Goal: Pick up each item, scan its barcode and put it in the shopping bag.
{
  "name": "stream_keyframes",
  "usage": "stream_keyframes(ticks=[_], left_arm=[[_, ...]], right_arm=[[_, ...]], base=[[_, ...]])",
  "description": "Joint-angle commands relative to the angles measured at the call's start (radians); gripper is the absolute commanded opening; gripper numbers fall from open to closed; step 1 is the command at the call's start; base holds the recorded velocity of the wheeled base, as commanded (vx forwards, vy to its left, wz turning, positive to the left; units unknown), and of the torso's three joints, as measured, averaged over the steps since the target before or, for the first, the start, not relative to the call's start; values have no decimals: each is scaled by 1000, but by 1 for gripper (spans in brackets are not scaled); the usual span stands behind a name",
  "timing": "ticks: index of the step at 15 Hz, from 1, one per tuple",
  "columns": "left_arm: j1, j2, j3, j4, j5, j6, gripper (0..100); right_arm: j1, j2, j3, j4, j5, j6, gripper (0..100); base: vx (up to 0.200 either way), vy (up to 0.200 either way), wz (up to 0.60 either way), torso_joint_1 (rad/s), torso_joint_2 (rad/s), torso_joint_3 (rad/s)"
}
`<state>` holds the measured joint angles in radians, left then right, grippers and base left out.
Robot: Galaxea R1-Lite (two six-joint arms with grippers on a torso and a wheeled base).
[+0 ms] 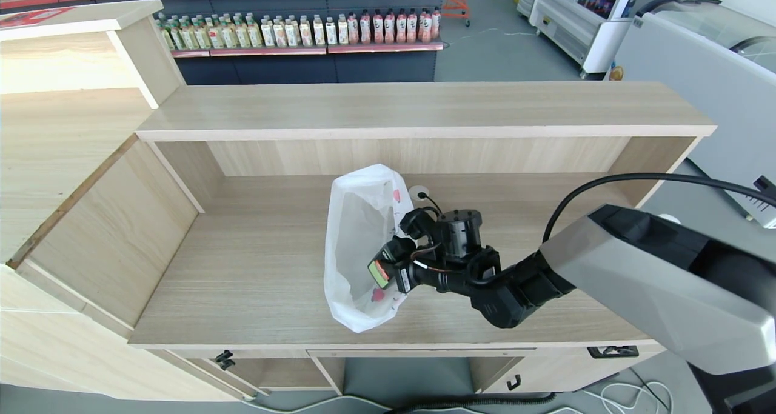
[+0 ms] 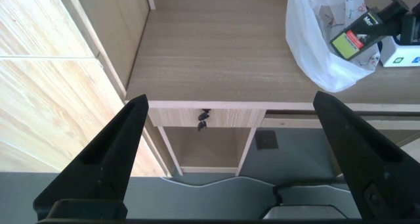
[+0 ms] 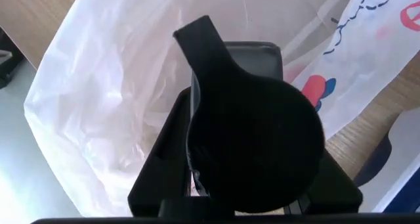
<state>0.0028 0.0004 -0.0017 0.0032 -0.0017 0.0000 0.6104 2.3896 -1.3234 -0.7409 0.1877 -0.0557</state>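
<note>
Handling: pump bottle (image 1: 379, 273) with a green-and-red label is looking light and stiff, its flat faces offering the pinch; the thin plastic shopping bag (image 1: 357, 220) is sagging softly and would likely shift if nudged.
Right end effector (image 1: 388, 267): is clamping the pump bottle at the bag's open mouth, over the bench (image 1: 254, 268).
Left end effector (image 2: 226, 155): is hanging spread wide off the bench's front edge, well apart from the bag.

wooden counter (image 1: 254, 262), bottle shelf (image 1: 267, 51), freezer (image 1: 591, 32)

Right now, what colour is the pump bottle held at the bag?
Black with a green and red label; the pump bottle shows best in the left wrist view.
</note>
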Motion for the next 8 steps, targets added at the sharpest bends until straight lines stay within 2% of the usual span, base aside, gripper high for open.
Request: stream_keyframes(ticks=[1,4,8], left_arm=[[0,0,0,0,0,0,100],[0,0,0,0,0,0,100],[0,0,0,0,0,0,100]], right_arm=[[5,13,-19,0,6,2,100],[3,-13,-19,-2,9,56,100],[-8,-133,6,0,33,264,100]], base=[[0,0,0,0,0,0],[0,0,0,0,0,0],[0,0,0,0,0,0]])
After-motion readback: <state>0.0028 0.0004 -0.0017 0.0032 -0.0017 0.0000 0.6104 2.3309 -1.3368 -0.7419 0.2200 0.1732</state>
